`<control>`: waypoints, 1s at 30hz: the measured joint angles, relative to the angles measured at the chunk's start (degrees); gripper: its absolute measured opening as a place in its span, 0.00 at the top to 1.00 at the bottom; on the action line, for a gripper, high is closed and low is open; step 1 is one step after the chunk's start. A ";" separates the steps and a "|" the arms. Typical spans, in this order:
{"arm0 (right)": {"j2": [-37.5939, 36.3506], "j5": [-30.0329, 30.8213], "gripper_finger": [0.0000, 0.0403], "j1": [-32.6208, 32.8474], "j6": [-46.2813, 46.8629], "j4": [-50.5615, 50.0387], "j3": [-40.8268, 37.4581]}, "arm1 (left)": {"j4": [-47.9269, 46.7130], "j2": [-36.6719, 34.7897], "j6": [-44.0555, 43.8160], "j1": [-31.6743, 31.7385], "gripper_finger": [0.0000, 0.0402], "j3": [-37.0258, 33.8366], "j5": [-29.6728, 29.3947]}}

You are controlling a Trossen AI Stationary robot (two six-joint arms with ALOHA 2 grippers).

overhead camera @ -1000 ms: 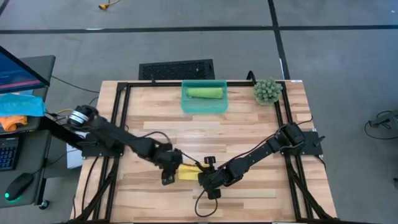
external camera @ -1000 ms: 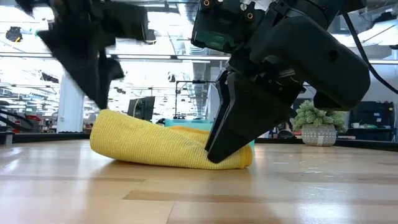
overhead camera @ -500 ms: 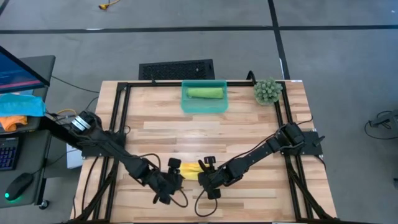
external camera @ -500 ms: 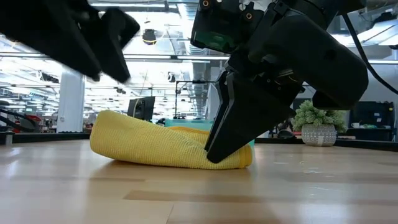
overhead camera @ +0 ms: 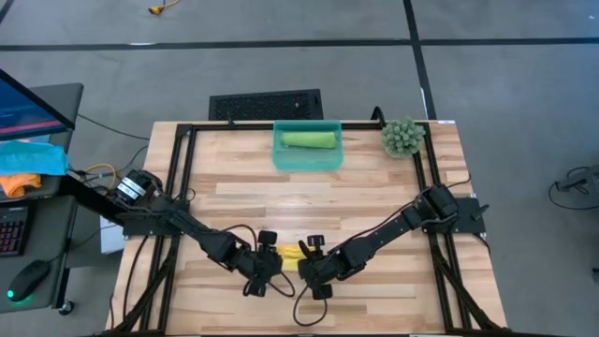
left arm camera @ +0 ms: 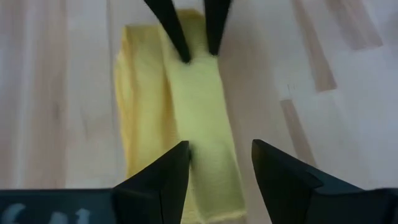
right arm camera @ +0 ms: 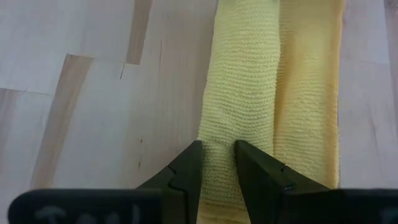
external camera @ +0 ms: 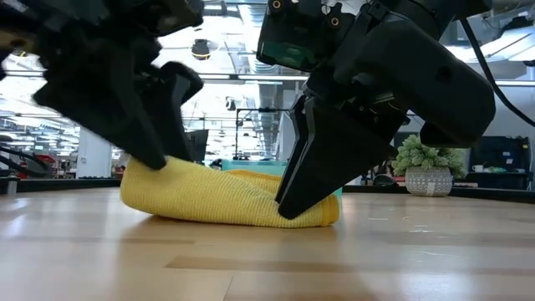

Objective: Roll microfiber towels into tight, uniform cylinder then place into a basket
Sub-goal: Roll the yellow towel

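Yellow microfiber towel, partly rolled into a long soft bundle, lies on the wooden counter near its front edge, about midway between left and right. In the low view it shows as a thick yellow roll resting flat on the wood.

At its right end, the right gripper has its fingers drawn narrow and pinching a fold of the yellow cloth between their tips. From above, this gripper sits at the towel's right end, its arm reaching in from the counter's right side.

At the towel's left end, the left gripper has its fingers spread fairly wide, one on each side of the roll's end; they straddle the cloth, and whether they press on it cannot be told. From above, this gripper sits just beside the towel's left end, its arm stretching in from the counter's left side.

Far from the towel, at the counter's back edge, stands the translucent teal basket. A light green towel, rolled into a cylinder, lies inside it. To the right of the basket, at the far right corner, stands a small green potted plant. Behind the counter, on the floor, lies a black grille panel.
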 joint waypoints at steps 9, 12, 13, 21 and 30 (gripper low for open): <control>0.00 0.02 0.70 -0.01 0.00 0.00 0.00 | 4.65 0.00 3.64 -2.10 0.58 -0.73 -1.43; 0.00 0.02 0.70 -0.01 0.02 0.01 0.00 | 6.13 0.00 5.45 -3.21 0.58 -0.73 -1.89; 0.00 0.02 0.70 -0.01 0.02 0.02 0.00 | 6.11 0.00 5.71 -3.36 0.58 -0.74 -2.00; 0.00 0.02 0.70 -0.01 0.02 0.02 0.00 | 6.80 -0.03 4.93 -2.08 0.59 -3.64 -2.11; 0.00 -0.17 0.70 -0.01 0.02 0.09 0.00 | 10.67 -0.06 -2.53 2.48 0.59 -9.76 0.05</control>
